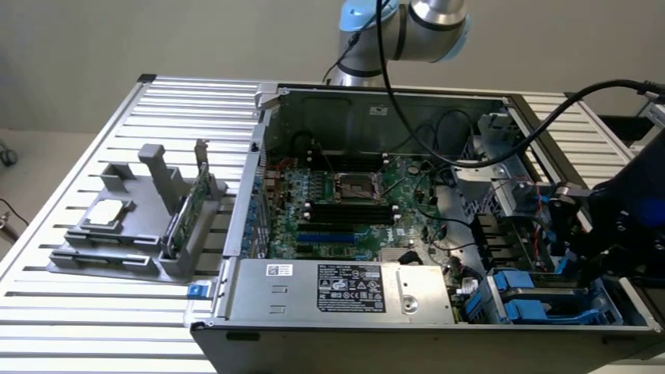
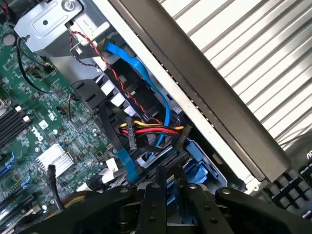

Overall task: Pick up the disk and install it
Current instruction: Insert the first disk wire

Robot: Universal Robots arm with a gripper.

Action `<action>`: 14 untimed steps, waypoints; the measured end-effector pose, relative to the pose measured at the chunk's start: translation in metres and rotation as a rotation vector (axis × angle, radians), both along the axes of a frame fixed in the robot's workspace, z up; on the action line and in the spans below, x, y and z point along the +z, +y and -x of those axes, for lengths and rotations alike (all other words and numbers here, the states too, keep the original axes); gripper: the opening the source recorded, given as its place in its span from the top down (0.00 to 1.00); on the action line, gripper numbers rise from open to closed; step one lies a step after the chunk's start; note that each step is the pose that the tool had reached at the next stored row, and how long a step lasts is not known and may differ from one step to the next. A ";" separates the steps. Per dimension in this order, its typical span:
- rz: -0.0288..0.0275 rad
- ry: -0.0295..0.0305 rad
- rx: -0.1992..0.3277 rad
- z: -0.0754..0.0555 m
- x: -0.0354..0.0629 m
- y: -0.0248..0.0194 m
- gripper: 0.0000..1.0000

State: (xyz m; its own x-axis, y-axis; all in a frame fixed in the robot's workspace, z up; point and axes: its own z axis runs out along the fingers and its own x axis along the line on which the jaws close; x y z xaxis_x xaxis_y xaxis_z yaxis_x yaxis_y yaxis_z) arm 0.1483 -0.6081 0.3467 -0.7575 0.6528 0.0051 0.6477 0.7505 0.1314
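My gripper (image 2: 169, 176) hangs over the drive bay (image 2: 146, 158) at the corner of the open computer case (image 1: 260, 156). Its two dark fingers (image 2: 152, 204) stand close together, and a narrow blue plastic edge of the disk (image 2: 171, 189) shows between them, so the gripper is shut on the disk. The rest of the disk is hidden behind the fingers. In the exterior view the gripper (image 1: 566, 249) is on the right, just above the bay's blue carriers (image 1: 519, 302), with a blue bit of the disk (image 1: 562, 266) under it.
Blue data cables (image 2: 163, 105) and a red-yellow-black power plug (image 2: 146, 130) lie across the bay. The motherboard (image 1: 343, 195) and power supply (image 1: 343, 288) fill the case. A grey tray (image 1: 73, 257) on the exterior view's left holds a silver chip (image 1: 107, 212) and a green card (image 1: 187, 214). A keyboard (image 2: 292, 183) lies outside the case wall.
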 end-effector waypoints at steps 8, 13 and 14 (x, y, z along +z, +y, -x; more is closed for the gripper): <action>-0.0552 -0.0015 -0.079 0.000 -0.0003 0.0000 0.79; -0.0636 -0.0038 -0.137 0.000 -0.0004 0.0000 0.79; -0.0658 -0.0040 -0.148 0.000 -0.0003 0.0000 0.79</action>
State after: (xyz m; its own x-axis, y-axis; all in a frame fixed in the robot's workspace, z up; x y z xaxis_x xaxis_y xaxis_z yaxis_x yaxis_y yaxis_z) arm 0.1483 -0.6081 0.3463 -0.6528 0.7559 0.0487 0.7502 0.6363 0.1799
